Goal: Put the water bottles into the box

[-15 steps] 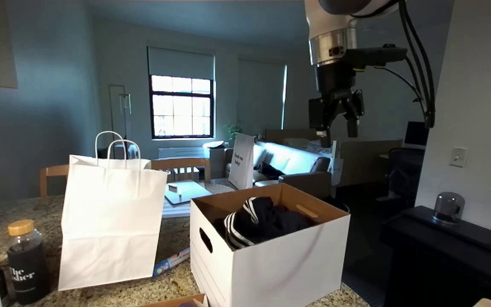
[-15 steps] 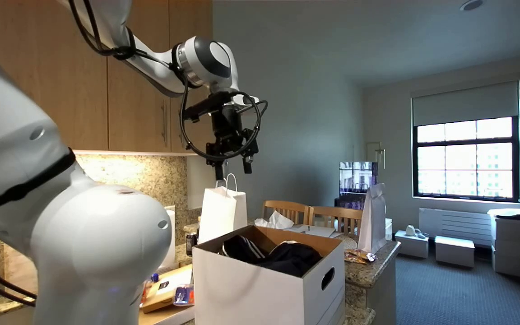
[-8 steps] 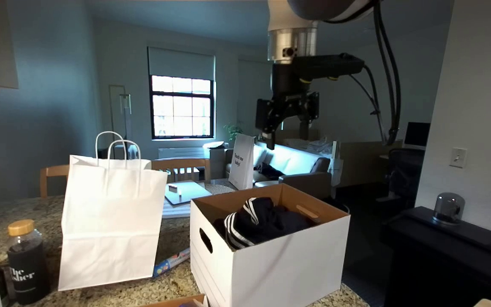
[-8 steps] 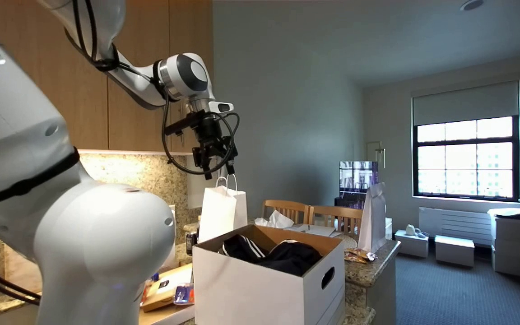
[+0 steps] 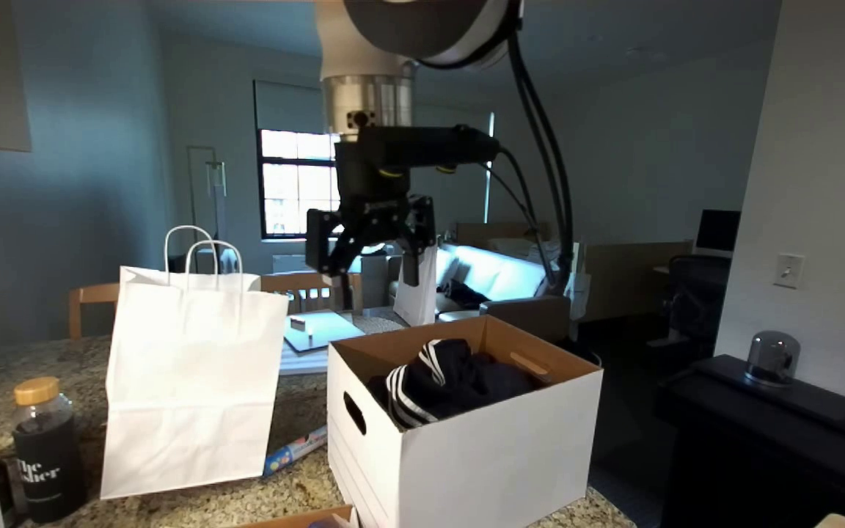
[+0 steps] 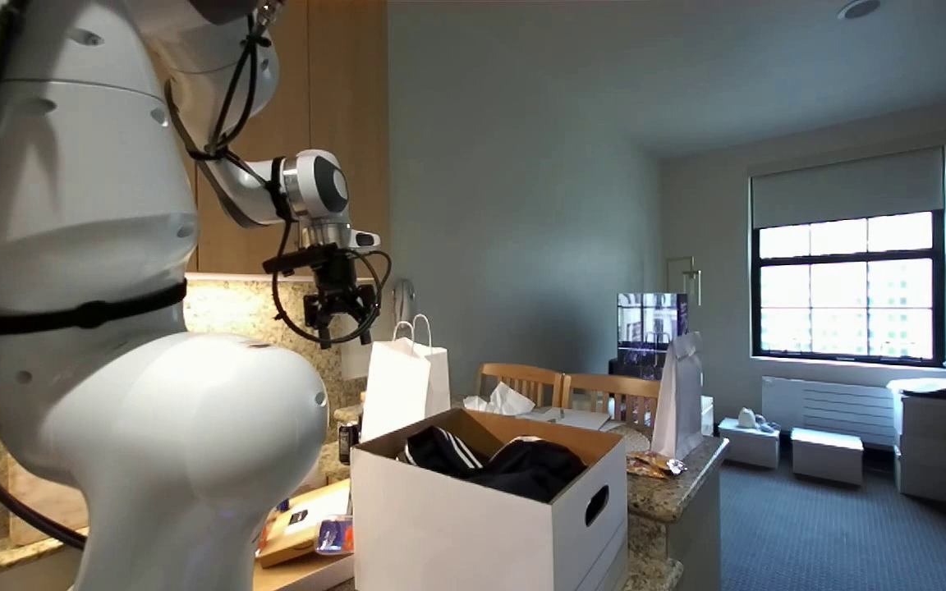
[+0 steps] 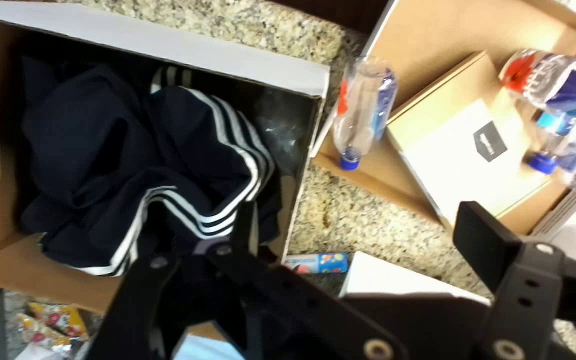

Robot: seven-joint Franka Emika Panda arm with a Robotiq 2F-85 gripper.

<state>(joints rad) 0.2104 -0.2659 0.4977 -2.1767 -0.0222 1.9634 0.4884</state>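
Black and two-fingered, the Robotiq gripper (image 5: 379,288) has swung left and lower over the last second in both exterior views, its jaws spread wide and holding nothing. The white cardboard carton (image 5: 496,455) sits unmoved, a dark garment with white stripes (image 5: 496,381) filling much of it. I judge that the gripper is making for a bottle, with this transfer yet to begin. In the wrist view a blue-capped water bottle (image 7: 360,110) lies at the left end of a shallow cardboard tray (image 7: 433,40), just beside the carton; more water bottles (image 7: 563,85) bunch at the right, near or on a flat parcel (image 7: 460,145).

On the speckled granite counter (image 5: 283,493), in an exterior view, a patterned blue tube (image 5: 294,451) lies between the carton and a white paper bag (image 5: 195,389); left of the bag stands a dark-sleeved, tan-lidded drink bottle (image 5: 48,462). Far off are a pale sofa (image 5: 499,271), wooden chairs (image 6: 617,383) and a bright window (image 6: 847,287).
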